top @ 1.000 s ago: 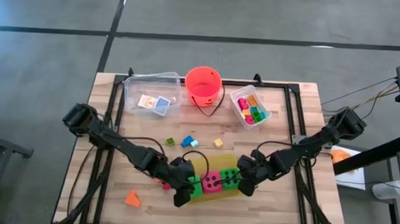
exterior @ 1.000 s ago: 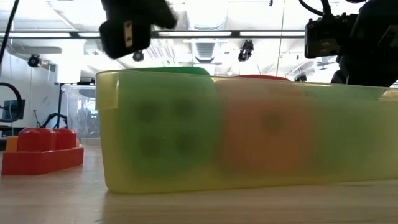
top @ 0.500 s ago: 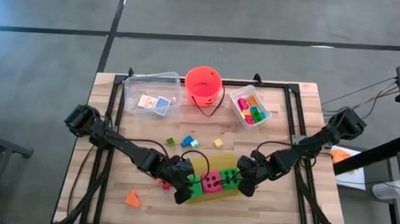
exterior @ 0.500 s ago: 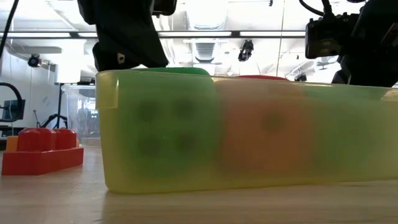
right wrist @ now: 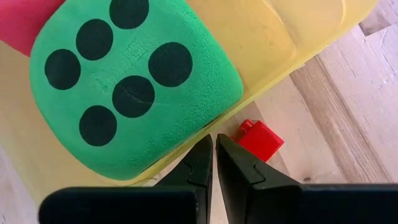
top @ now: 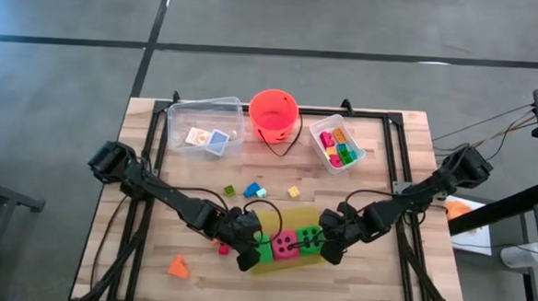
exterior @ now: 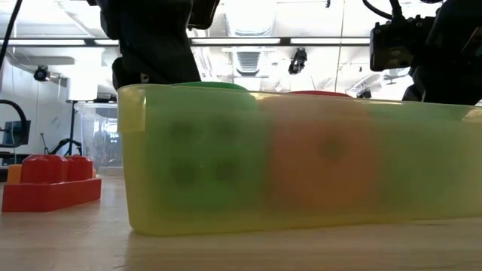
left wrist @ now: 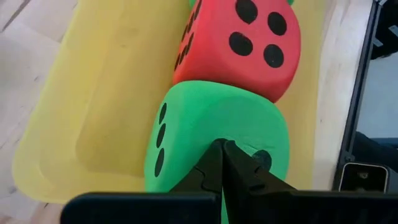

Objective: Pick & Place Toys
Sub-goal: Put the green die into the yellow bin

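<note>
We see the yellow tray near the desk's front edge, holding three dice in a row: green die at the left end, pink die in the middle, second green die at the right end. The left gripper sits at the tray's left end, jaws clenched with nothing in them, tips touching the top of the left green die in the left wrist view. The right gripper is at the tray's right end, jaws clenched and empty, tips just past the tray rim beside the second green die. A small red brick lies on the desk just beside the tray. Loose bricks sit mid-desk; an orange shape is near the front left corner. Along the back edge: a clear bin with two cards, the orange-red bucket, a clear bin of bricks.
</note>
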